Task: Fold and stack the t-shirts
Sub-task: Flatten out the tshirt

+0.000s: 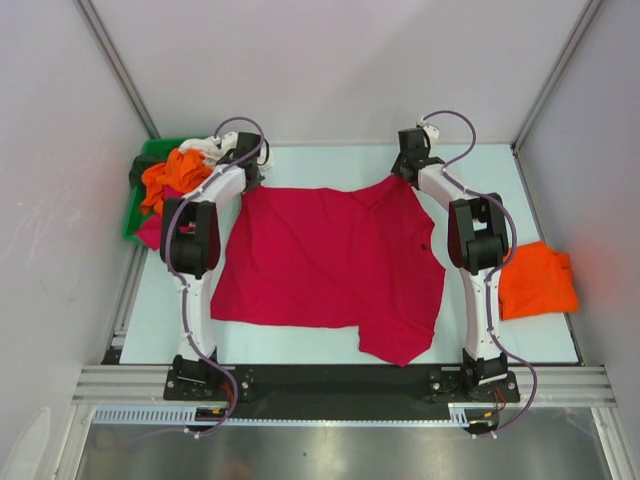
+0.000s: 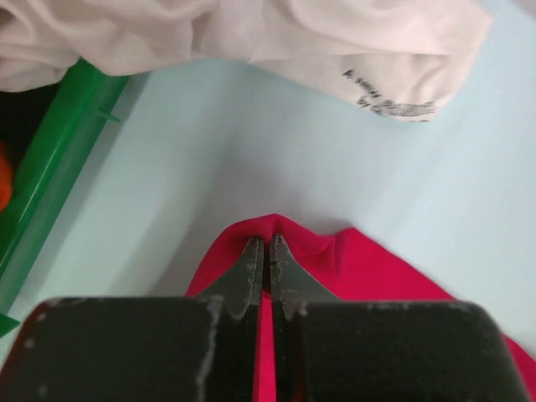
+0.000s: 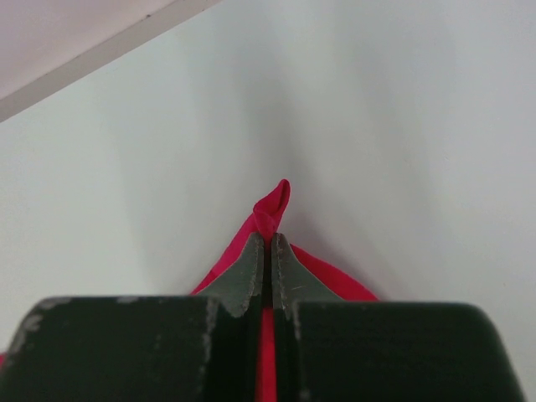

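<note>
A large crimson-red t-shirt lies spread on the table between my arms. My left gripper is shut on its far left corner; the wrist view shows red cloth pinched between the closed jaws. My right gripper is shut on the far right corner, with a small red tip poking past the jaws. A folded orange t-shirt lies at the right. Orange, white, magenta and dark shirts sit in a heap at the far left.
A green plastic bin holds the heap at the far left; its rim and a white shirt show in the left wrist view. Frame posts and white walls enclose the table.
</note>
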{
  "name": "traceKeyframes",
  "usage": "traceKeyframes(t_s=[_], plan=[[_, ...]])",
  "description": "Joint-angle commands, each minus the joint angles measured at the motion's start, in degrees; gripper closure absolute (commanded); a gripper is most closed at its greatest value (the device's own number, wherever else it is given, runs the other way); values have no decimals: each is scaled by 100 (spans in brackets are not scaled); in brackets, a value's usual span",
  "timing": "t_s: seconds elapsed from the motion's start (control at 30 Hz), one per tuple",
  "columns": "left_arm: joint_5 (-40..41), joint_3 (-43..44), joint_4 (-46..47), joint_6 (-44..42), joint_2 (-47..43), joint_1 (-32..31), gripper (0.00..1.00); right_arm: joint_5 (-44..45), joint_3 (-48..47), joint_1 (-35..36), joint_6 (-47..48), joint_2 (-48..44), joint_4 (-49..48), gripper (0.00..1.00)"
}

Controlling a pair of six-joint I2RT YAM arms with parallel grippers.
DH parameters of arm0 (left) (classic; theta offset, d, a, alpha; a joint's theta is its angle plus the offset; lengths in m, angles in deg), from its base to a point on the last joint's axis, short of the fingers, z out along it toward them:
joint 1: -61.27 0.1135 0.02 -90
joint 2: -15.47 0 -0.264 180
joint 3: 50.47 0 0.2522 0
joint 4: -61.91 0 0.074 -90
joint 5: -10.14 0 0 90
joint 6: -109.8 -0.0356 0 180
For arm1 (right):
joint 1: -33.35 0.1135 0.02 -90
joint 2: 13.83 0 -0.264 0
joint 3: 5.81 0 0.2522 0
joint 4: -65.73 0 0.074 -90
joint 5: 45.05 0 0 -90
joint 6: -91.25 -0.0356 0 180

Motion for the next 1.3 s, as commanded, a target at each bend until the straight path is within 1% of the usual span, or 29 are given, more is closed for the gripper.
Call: traceKeyframes(t_s=[0.0,0.1,0.13,0.23,0.4,0.5,0.6,0.63,0.67,0.7,0.73,0.8,0.87,1.0,1.13,1.17,1.2,1.23,1.27], plan=[[332,455,-331,-87,265,138,94,-52,144,-51,19,-392,-251,100],[367,525,-462,97,301,305,91,-52,249,-86,27,-428,-304,100],[446,534,-549,141,301,358,89,-44,284,-95,28,-445,-295,100],[464,613,-735,351,318,472,87,18,337,-112,28,-445,-330,100],[491,639,-919,449,292,534,85,299,320,-139,-8,-463,-225,100],[395,753,-990,405,327,639,82,282,294,-244,-34,-471,-199,100],[289,1034,-1112,160,520,683,73,343,232,-306,-25,-445,-164,100],[280,1113,-1226,107,564,692,67,369,206,-341,-77,-428,-129,100],[245,1175,-1253,89,590,692,64,439,171,-350,-95,-410,-50,100],[218,1175,-1253,80,608,701,62,475,127,-367,-104,-384,-14,100],[210,1158,-1245,89,600,701,56,501,118,-402,-130,-375,12,100],[209,1096,-1227,89,556,701,51,624,100,-420,-157,-357,56,100],[218,1044,-1175,54,529,701,45,564,91,-473,-122,-340,-5,100],[131,938,-1104,45,415,701,39,326,13,-499,-8,-270,-154,100],[-10,684,-938,80,65,692,39,124,-180,-464,45,-182,-216,100],[-54,579,-920,97,-6,683,39,28,-303,-464,54,-147,-216,99],[-89,508,-893,106,-85,657,39,1,-374,-447,45,-103,-199,93],[-107,438,-841,115,-182,622,39,-34,-418,-438,63,-102,-199,86],[-107,280,-806,115,-374,587,39,-87,-453,-412,98,-102,-251,69]])
